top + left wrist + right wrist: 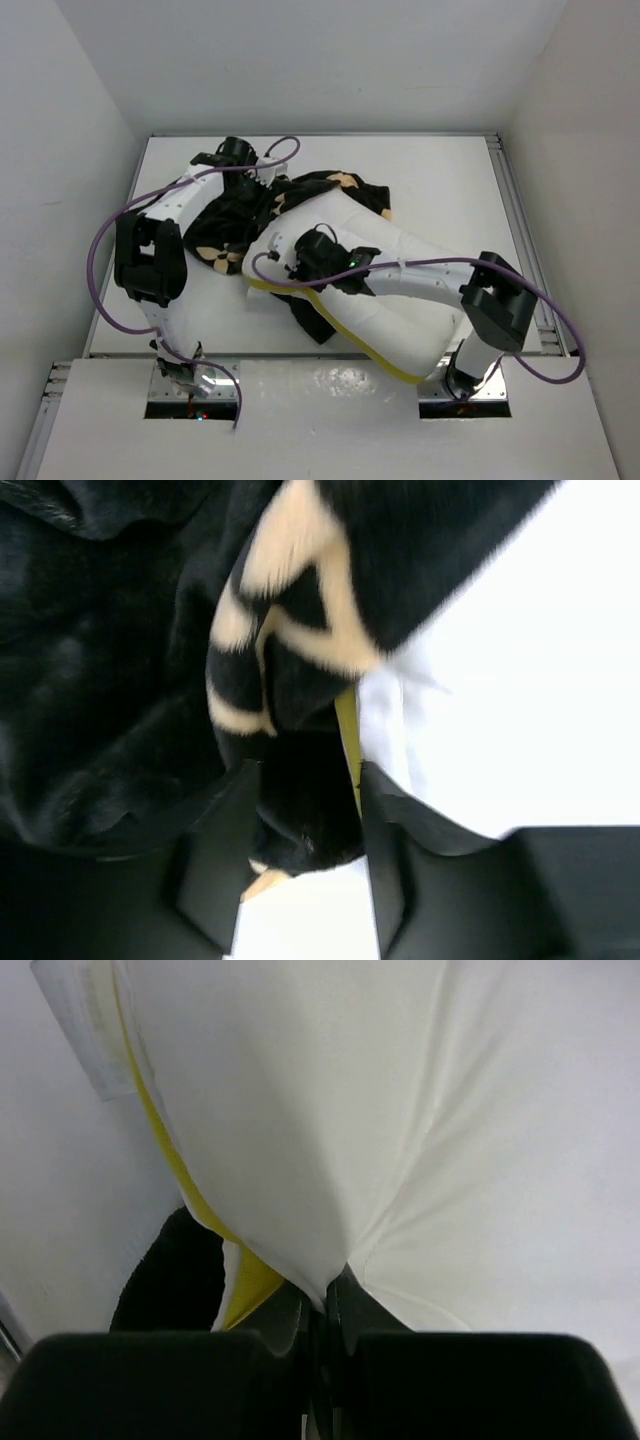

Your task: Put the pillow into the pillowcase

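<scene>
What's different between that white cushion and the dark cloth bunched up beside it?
The pillow is white with yellow piping; the pillowcase is black with tan motifs. The pillow is plump, the pillowcase limp and crumpled. The pillow lies nearer the front, the pillowcase mostly farther back. Both are soft, and they touch.
</scene>
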